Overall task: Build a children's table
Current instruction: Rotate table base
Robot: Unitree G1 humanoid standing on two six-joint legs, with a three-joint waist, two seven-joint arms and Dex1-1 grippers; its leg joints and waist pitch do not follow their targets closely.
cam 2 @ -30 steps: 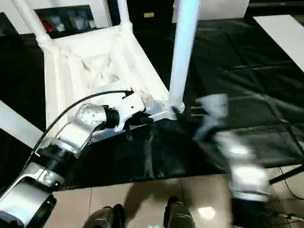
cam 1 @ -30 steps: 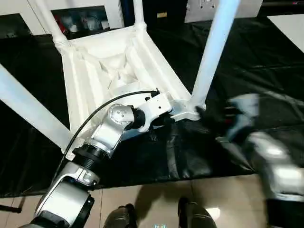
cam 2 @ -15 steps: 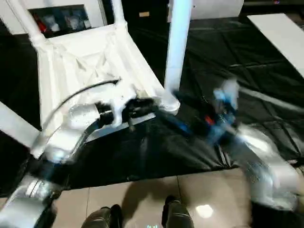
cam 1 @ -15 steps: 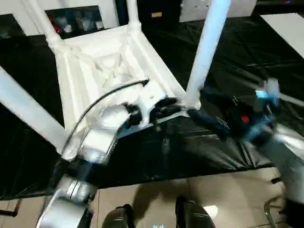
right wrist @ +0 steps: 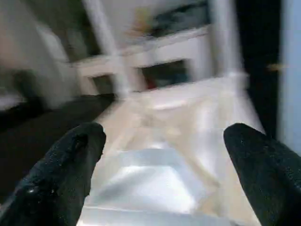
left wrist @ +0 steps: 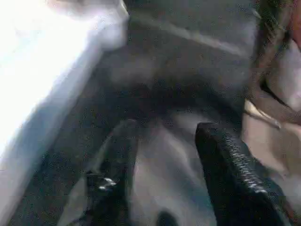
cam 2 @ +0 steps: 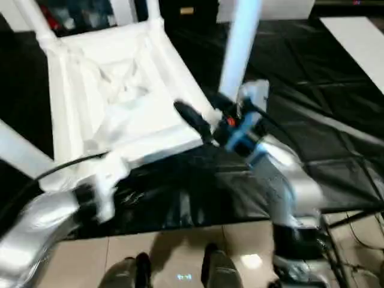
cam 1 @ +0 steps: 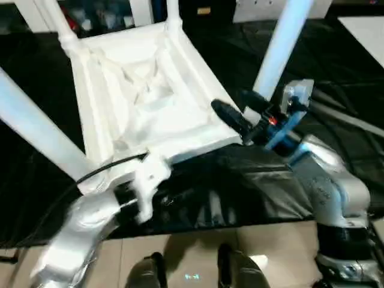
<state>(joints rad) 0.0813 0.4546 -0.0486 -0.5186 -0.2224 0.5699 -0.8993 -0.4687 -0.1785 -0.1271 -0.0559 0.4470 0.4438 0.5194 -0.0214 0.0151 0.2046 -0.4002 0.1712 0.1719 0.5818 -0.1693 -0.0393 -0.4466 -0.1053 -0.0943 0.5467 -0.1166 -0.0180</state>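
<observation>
The children's table lies upside down on the black sheet, its ribbed white top [cam 1: 144, 90] facing up. Its legs stand up from the corners: the near right leg [cam 1: 279, 54], the near left leg [cam 1: 36, 135] and two far ones [cam 1: 57, 21]. My right gripper [cam 1: 240, 108] hovers open over the top's near right corner, beside that leg, with nothing between its fingers [right wrist: 61, 174]. My left gripper [left wrist: 169, 174] is open and empty, low over the sheet just off the top's near edge, its silver arm [cam 1: 90, 222] at the lower left.
The black sheet [cam 1: 336, 72] covers the work surface around the table. Beige floor tiles [cam 1: 192, 252] and my feet lie below the near edge. A white board [cam 1: 366, 30] sits at the far right, and shelving stands behind the table.
My left gripper has drawn back from the top's near edge toward the lower left, and its fingers have parted. My right arm has swung in from the right to the near right corner.
</observation>
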